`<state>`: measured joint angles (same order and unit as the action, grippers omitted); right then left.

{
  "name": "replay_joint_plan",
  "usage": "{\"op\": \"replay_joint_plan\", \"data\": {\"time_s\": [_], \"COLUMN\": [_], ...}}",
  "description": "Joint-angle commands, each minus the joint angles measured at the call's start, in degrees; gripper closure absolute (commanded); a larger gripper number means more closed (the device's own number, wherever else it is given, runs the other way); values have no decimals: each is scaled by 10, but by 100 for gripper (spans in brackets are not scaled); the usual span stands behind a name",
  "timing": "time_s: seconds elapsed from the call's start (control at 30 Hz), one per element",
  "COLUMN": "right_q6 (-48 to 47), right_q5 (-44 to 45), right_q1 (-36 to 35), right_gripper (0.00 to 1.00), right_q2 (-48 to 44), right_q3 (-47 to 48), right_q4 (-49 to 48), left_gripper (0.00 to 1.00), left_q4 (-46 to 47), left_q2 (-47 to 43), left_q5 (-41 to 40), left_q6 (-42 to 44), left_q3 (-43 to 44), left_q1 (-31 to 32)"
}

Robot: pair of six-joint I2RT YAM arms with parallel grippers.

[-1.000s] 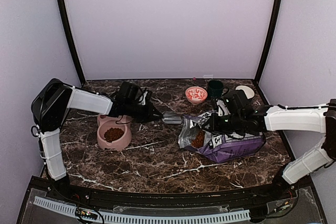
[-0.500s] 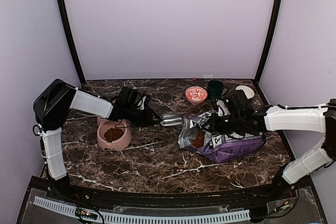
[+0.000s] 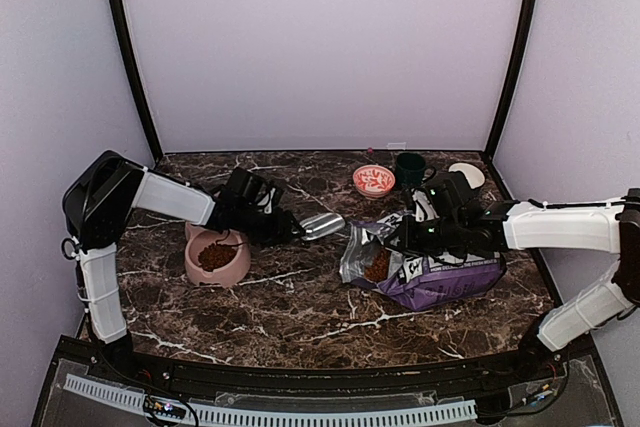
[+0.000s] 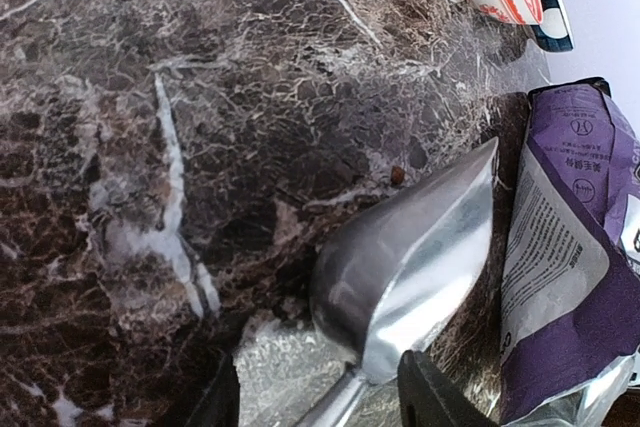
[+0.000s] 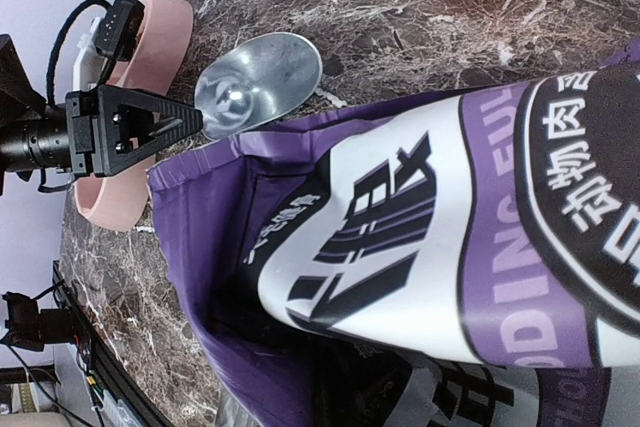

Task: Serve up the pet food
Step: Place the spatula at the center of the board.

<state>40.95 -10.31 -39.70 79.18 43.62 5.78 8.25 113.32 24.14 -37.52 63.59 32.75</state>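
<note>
Top external shows pet food (image 3: 216,256) heaped in the pink bowl (image 3: 243,261) and more inside the purple bag (image 3: 450,282) pinched by the right hand (image 3: 410,234), while the left hand (image 3: 296,231) stands spread about the scoop (image 3: 324,224) lying on the desk (image 3: 300,297), so I judge this the setting-down step, with a move to the right over the scoop next.

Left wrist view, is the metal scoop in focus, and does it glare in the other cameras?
Left wrist: the scoop looks slightly soft, close to the lens, with a broad pale sheen; the marble table is crisper. Right wrist: scoop sharp, one small bright highlight in its bowl. Top external: only a tiny pale glint.
</note>
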Motion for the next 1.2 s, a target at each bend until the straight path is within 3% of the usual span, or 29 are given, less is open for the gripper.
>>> {"op": "replay_joint_plan", "data": {"time_s": [0.0,0.43,0.87,1.17], "right_q6": [1,3,2,1], "right_q5": [32,30,6,-2], "right_q1": [13,13,11,-8], "right_gripper": [100,100,100,100], "right_q2": [7,8,24,55], "right_q3": [-4,-6,0,29], "right_q4": [21,20,8,7], "left_gripper": [39,3,3,9], "left_q4": [-41,-66,-47,40], "left_q2": [-39,-83,-137,-102], "left_q5": [-32,-77,-10,51], "left_q6": [27,65,86,-30], "left_q3": [-3,4,12,42], "left_q1": [-3,-3,16,78]}}
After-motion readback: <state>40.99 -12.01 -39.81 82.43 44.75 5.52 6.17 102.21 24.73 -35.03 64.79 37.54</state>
